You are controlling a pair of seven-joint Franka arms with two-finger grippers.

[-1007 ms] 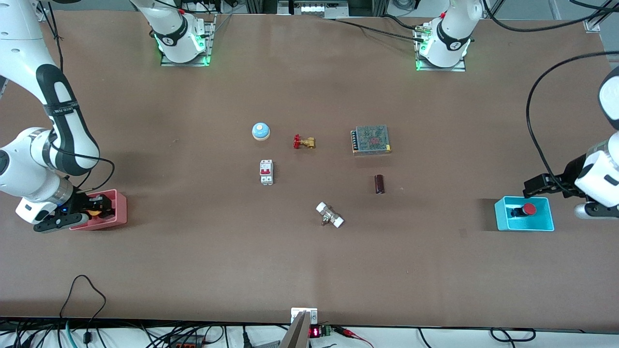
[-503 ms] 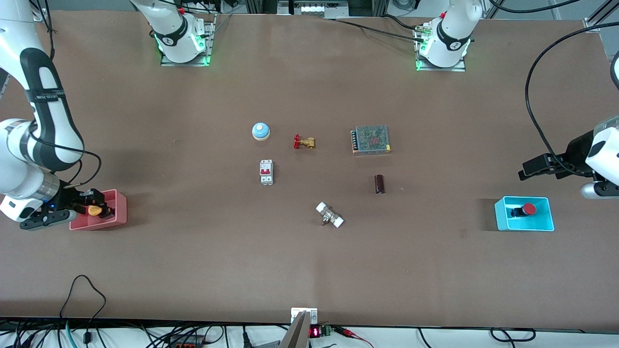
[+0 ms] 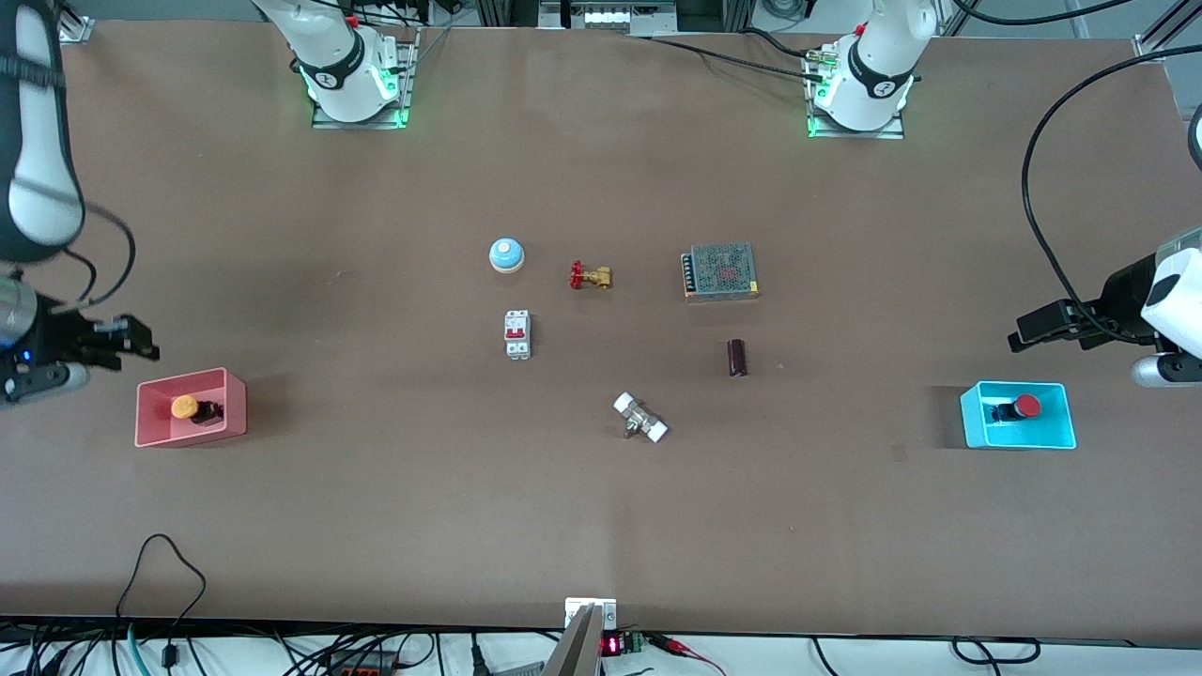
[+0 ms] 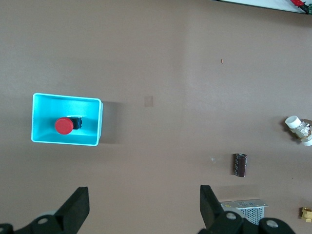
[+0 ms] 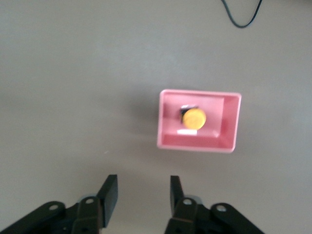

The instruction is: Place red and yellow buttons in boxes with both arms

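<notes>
The yellow button [image 3: 185,407] lies in the pink box [image 3: 235,406] at the right arm's end of the table; both show in the right wrist view, button [image 5: 194,118] in box [image 5: 231,122]. The red button [image 3: 1025,407] lies in the cyan box [image 3: 972,413] at the left arm's end; both show in the left wrist view, button [image 4: 64,126] in box [image 4: 95,122]. My right gripper [image 3: 136,340] is open and empty, up above the table beside the pink box. My left gripper [image 3: 1024,333] is open and empty, above the table beside the cyan box.
In the middle of the table lie a blue bell [image 3: 506,254], a white breaker [image 3: 517,334], a red-handled brass valve [image 3: 590,276], a metal power supply [image 3: 720,271], a dark cylinder [image 3: 737,358] and a white-capped fitting [image 3: 640,418].
My right gripper let go of the yellow button, which now lies in the pink box, and rose up and away toward the table's edge. My left gripper stayed almost still above the table beside the cyan box.
</notes>
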